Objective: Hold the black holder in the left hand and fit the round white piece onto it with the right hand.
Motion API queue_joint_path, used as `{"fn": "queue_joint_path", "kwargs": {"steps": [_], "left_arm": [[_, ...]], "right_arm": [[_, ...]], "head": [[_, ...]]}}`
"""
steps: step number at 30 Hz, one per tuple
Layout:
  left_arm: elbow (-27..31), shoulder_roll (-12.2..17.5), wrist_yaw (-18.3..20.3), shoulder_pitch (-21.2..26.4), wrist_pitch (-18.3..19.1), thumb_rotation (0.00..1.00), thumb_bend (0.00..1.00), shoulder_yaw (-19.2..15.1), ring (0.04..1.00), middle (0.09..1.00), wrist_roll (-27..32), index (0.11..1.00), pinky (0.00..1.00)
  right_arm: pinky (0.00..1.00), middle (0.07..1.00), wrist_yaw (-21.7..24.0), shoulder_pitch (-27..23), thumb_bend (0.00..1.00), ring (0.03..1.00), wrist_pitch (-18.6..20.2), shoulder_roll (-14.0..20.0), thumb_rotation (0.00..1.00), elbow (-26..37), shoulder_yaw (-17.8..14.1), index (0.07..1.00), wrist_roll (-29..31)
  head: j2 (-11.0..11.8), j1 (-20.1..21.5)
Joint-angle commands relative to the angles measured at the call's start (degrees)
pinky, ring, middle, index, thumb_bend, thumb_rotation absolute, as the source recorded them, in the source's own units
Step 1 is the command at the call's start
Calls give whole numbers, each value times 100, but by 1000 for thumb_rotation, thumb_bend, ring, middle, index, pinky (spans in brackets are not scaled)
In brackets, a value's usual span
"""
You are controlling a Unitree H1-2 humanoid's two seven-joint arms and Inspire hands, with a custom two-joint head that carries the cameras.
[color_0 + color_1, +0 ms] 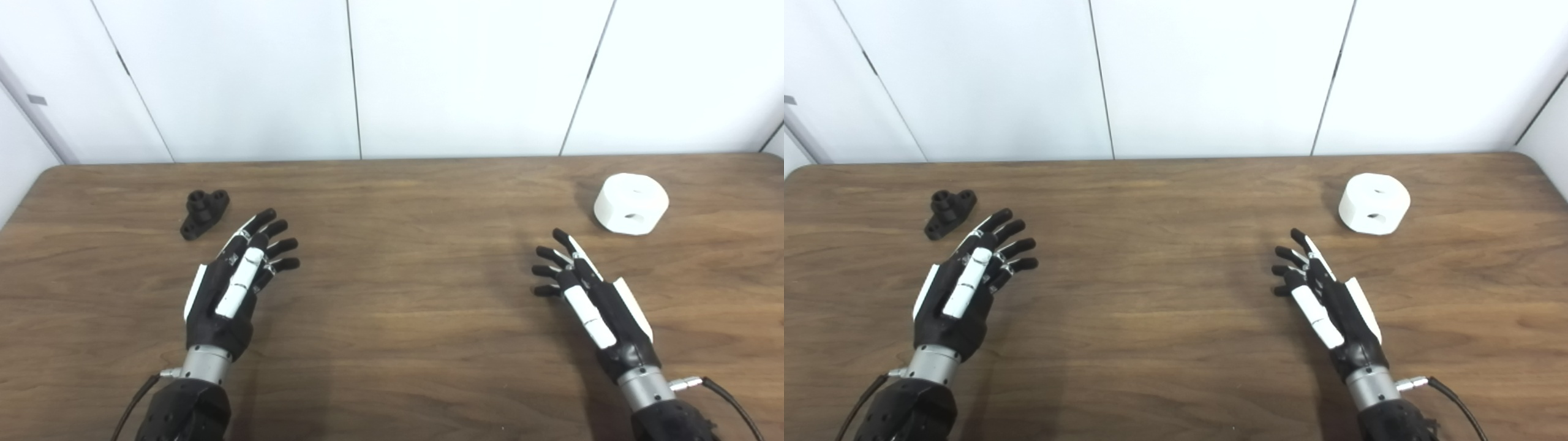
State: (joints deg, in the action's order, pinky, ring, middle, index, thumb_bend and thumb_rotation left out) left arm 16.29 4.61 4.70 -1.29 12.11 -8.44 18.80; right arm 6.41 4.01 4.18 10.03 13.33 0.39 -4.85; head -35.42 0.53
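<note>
As nothing is yet grasped, task logged unstarted | black holder lying far-left on table, unheld | round white piece far-right, unfitted | left hand spread, empty | right hand spread, empty | pickup, fitting outstanding

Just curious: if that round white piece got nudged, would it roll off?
Probably not: the round white piece rests on a flat face on the table, so it would likely slide. It looks rigid. Tipped onto its curved side, it could roll.

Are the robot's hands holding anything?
No. The left hand and right hand are open; the black holder and white piece lie untouched.
</note>
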Motion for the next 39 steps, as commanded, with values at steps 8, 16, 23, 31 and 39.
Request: {"fn": "queue_joint_path", "kwargs": {"steps": [8, 16, 23, 31, 39], "left_arm": [[82, 58, 49, 49, -124, 468, 546, -70, 741, 820, 84, 809, 667], [80, 42, 22, 53, -102, 455, 534, -93, 767, 838, 144, 812, 727], [-31, 88, 57, 41, -203, 468, 549, -87, 750, 827, 48, 816, 673], [35, 215, 9, 37, -1287, 432, 576, -103, 665, 763, -717, 774, 499], [652, 665, -620, 351, -990, 502, 656, -261, 618, 694, -2762, 740, 448]], "right_arm": [[675, 876, -87, -14, 586, 804, -306, -78, 907, -16, 91, 950, -153], [661, 867, -144, -41, 600, 792, -334, -107, 915, -51, 109, 952, -230], [660, 867, -204, -17, 597, 794, -393, -120, 919, -105, 147, 950, -273], [675, 872, -312, 91, 589, 801, -632, -181, 938, -273, 207, 955, -333], [695, 884, -343, 13, 573, 815, -704, -165, 953, -446, 223, 969, -307]], "head": [[182, 114], [193, 129], [417, 30], [909, -314], [1127, -666]]}}
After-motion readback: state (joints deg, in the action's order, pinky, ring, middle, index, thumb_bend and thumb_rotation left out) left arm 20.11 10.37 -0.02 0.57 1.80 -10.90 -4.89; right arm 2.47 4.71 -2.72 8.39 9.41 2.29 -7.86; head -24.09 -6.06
